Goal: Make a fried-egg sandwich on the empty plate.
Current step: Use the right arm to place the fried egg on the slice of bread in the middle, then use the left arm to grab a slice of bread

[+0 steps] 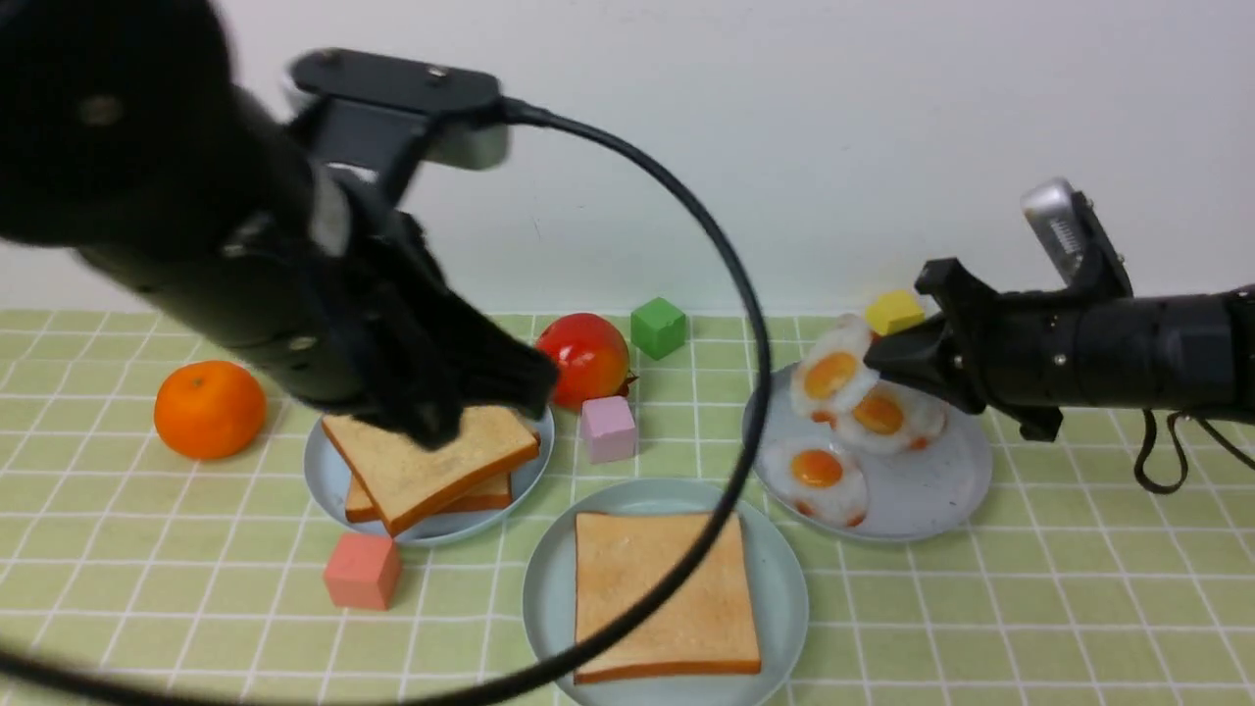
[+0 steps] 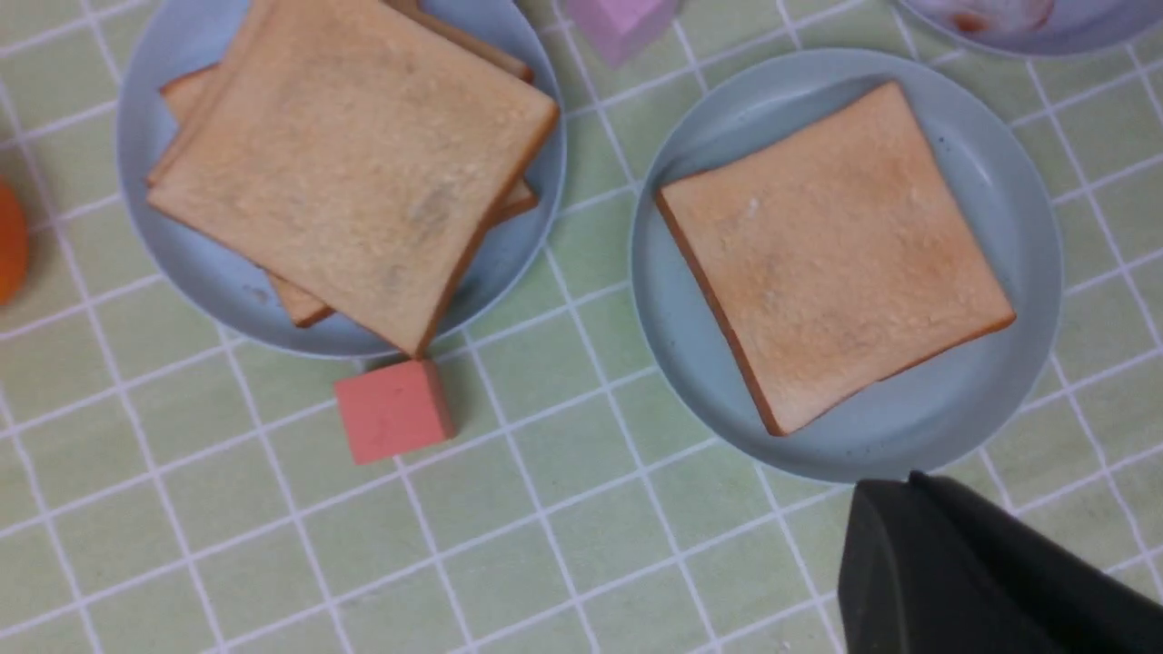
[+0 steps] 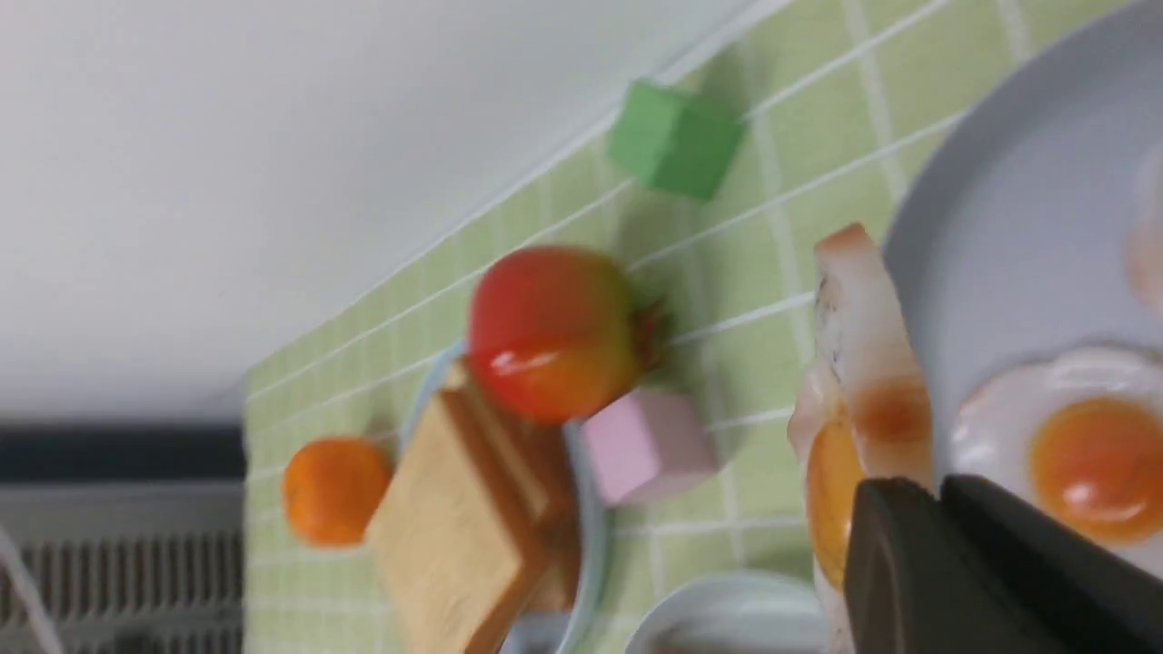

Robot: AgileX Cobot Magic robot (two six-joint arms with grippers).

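Observation:
The pale teal-green plate [image 1: 784, 588] sits front centre with one toast slice [image 1: 667, 598] lying on it; both show in the left wrist view, plate [image 2: 1018, 272] and toast [image 2: 831, 254]. My right gripper [image 1: 873, 361] is shut on a toy fried egg [image 1: 828, 378] and holds it tilted, lifted above the speckled grey-blue plate [image 1: 931, 490]. The right wrist view shows that gripper [image 3: 940, 490] and the egg [image 3: 854, 427]. My left gripper [image 1: 525, 384] is shut and empty, hovering high over the table, in front of the pale blue plate [image 1: 328, 480] with its loose toast slices [image 1: 431, 461]. The left gripper also shows in its wrist view [image 2: 909, 481].
Two more fried eggs [image 1: 819, 471] lie on the speckled plate. An orange [image 1: 209, 409], a red fruit [image 1: 585, 358] and green [image 1: 657, 327], pink [image 1: 608, 428], salmon [image 1: 362, 571] and yellow [image 1: 892, 312] cubes stand around. The left arm's black cable [image 1: 750, 392] loops across the teal plate.

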